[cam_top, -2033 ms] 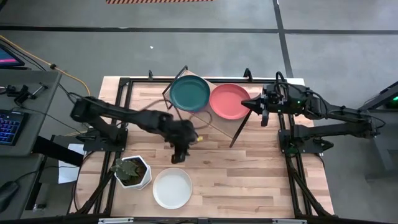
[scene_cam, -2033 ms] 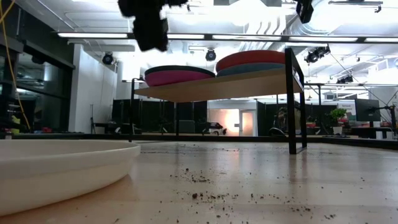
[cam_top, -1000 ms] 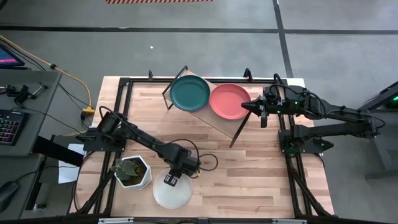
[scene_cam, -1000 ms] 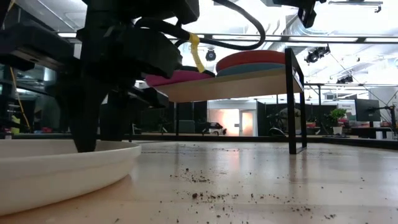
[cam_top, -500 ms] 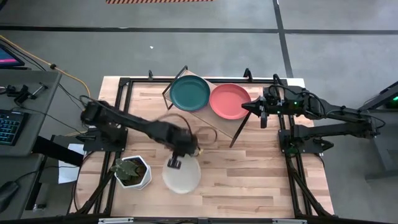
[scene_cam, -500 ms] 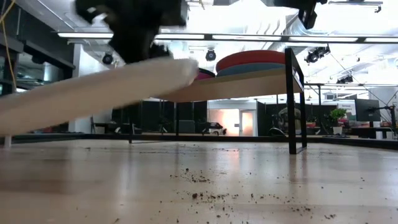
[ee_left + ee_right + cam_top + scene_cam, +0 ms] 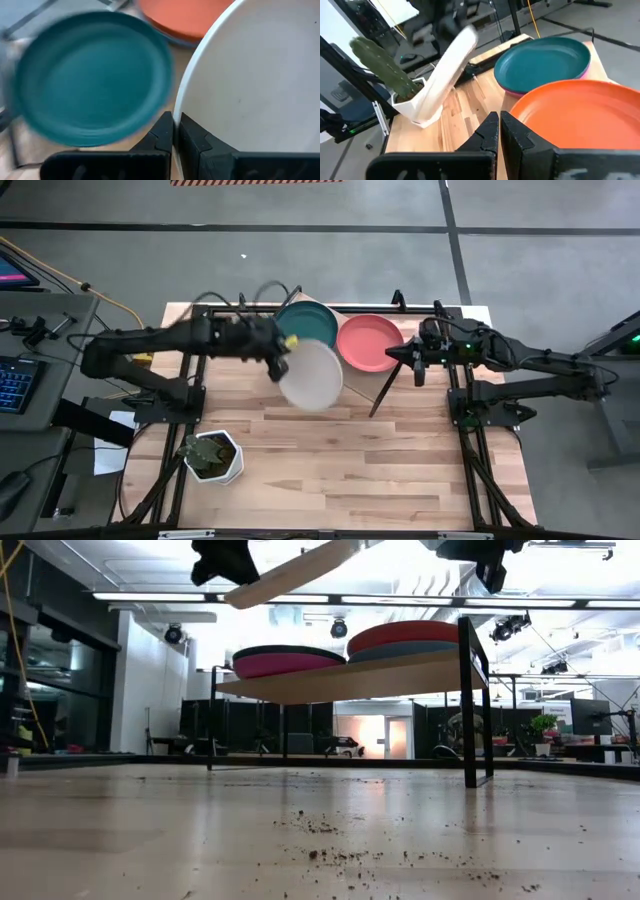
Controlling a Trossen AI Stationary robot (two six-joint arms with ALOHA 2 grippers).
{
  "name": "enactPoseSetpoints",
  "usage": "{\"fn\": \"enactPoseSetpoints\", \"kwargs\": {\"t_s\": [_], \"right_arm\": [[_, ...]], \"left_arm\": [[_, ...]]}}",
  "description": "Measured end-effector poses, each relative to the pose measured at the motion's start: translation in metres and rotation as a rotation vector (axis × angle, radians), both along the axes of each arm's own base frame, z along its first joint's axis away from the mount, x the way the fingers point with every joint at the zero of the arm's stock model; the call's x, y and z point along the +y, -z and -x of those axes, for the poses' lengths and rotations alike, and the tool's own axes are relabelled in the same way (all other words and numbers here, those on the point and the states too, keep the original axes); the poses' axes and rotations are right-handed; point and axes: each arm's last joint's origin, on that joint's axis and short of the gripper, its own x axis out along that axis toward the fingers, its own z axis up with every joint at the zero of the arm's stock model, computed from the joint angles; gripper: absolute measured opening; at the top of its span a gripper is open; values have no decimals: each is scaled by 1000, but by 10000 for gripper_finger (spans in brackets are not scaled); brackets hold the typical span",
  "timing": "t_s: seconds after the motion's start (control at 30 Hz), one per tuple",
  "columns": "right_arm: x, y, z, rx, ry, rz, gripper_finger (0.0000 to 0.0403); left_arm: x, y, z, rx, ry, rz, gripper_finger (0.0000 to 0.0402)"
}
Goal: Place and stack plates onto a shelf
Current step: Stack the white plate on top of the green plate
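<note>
A: Logging the change quick — white plate [image 7: 311,375] no longer lying on the table by the plant pot [image 7: 212,456]; now riding in the air, tilted, partly overlapping the dark green plate [image 7: 310,325] from above.

B: Confirming; left gripper [image 7: 278,360] carrying it, fingers [image 7: 167,134] clamped on the rim, plate edge pinched between them in the left wrist view.

A: Checking height — hanging clear above the shelf [image 7: 360,677] in the low view; not touching either stack yet.

B: Noting the stacks; dark green sitting on the magenta plate [image 7: 285,664], coral red plate [image 7: 368,342] sitting on a blue plate [image 7: 400,650].

A: Right side?

B: Right gripper [image 7: 392,353] waiting just beside the coral red plate at the shelf's end; fingers together, holding nothing.

A: Reading that as pickup done, transport nearly done — probably heading for a release onto one of the stacks; which one, not clear yet.

B: Flagging the tilt; likely needing levelling before letting go, otherwise risking a slide off the rim below.
</note>
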Motion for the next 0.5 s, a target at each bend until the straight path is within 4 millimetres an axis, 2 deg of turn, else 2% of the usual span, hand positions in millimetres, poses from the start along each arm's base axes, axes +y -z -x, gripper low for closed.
{"fn": "enactPoseSetpoints", "kwargs": {"t_s": [0.2,0.5], "right_arm": [[-2,9,-13,57,0,-11,0],[-4,15,-22,92,-2,-17,0]], "left_arm": [[39,-15,14,-78,-153,87,1],[66,-51,14,-175,-199,41,1]]}}
